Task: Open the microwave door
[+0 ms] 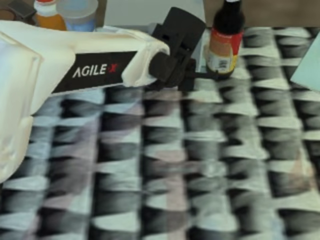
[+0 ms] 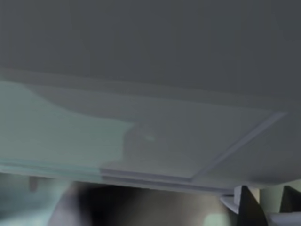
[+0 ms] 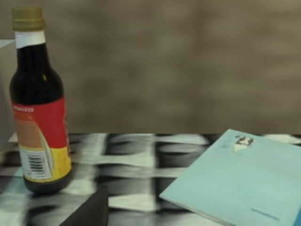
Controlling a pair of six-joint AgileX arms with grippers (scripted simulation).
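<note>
One left tool (image 1: 186, 70) sits at upper centre against one microwave (image 1: 150, 12); I cannot tell its state. One sauce bottle (image 1: 225, 40) stands beside it.

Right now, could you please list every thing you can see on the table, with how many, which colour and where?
microwave: one, pale grey, far edge, centre
microwave door: one, grey panel, close before the left wrist camera
sauce bottle: one, dark with red-yellow label, right of microwave
orange bottle: one, far left
blue cup: one, pale, beside orange bottle
booklet: one, light blue, right edge
table: one, black-white pattern
left gripper: one, black, at microwave front
right arm: not visible
</note>
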